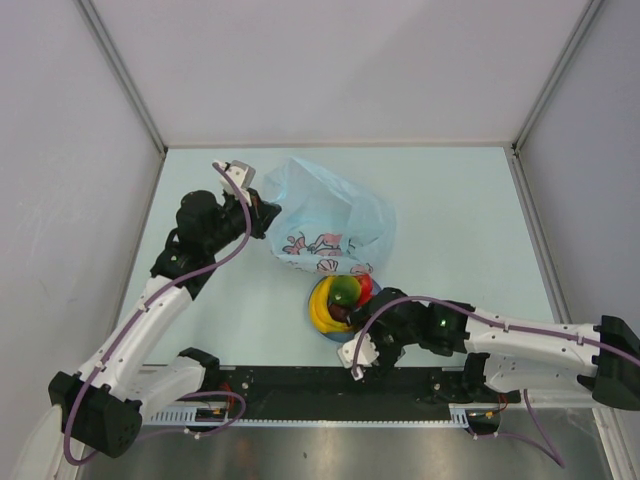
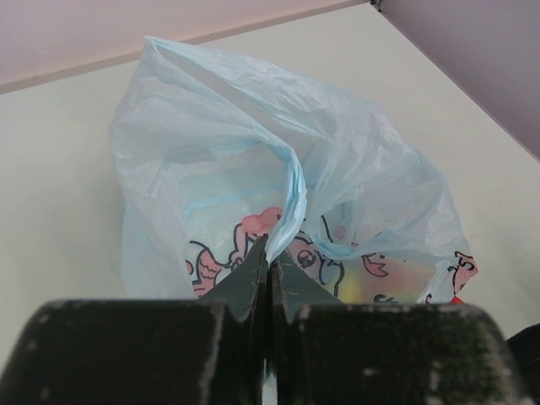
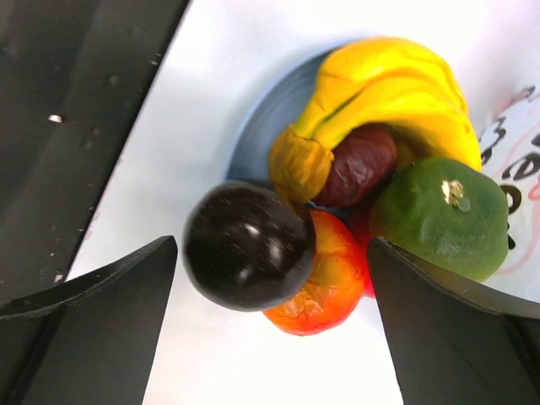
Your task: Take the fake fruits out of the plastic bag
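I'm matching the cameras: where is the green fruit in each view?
Top: green fruit at centre, just below the bag.
Left wrist: not in it.
Right wrist: green fruit at right, below the banana.
Shared landmark: the printed bag, in all three.
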### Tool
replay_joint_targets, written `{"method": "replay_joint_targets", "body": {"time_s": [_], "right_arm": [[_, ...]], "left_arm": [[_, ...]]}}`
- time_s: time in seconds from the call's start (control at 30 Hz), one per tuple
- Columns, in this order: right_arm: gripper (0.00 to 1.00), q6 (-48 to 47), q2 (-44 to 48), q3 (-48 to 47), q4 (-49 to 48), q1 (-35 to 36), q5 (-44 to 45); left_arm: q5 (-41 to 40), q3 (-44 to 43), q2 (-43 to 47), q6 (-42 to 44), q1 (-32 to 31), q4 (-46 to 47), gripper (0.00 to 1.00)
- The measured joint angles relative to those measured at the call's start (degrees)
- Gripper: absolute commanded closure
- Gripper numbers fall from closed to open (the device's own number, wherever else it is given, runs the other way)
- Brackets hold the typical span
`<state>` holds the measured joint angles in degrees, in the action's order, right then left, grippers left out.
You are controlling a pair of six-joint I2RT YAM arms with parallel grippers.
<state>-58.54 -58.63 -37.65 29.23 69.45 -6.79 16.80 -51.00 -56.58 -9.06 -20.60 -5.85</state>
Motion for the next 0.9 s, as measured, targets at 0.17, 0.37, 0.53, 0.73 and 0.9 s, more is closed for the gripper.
{"method": "replay_joint_targets", "body": {"time_s": [0.17,0.37,0.53,0.73,0.9], "right_arm": [[0.00,-0.22,0.02,-0.26,2.03,0.74,-0.61],[0.00,-0.20,0.13,-0.46,3.08,0.74,-0.57],[0.00,1.66,2.80,-3.91,5.95,0.83,-0.52],[0.00,7.17,6.95,-12.66,5.16,-1.51,0.59],[0.00,11.23,6.82,-14.58,3.93,-9.97,4.20]], "left_arm": [[-0.02,0.02,0.00,0.00,0.00,0.50,0.96],[0.00,0.02,-0.37,0.00,0.00,0.63,0.96],[0.00,-1.25,-2.95,0.39,0.02,0.37,1.00],[-3.26,-13.33,-14.03,4.00,0.02,0.63,1.00],[-11.28,-29.09,-25.07,6.69,1.84,1.53,1.00]]}}
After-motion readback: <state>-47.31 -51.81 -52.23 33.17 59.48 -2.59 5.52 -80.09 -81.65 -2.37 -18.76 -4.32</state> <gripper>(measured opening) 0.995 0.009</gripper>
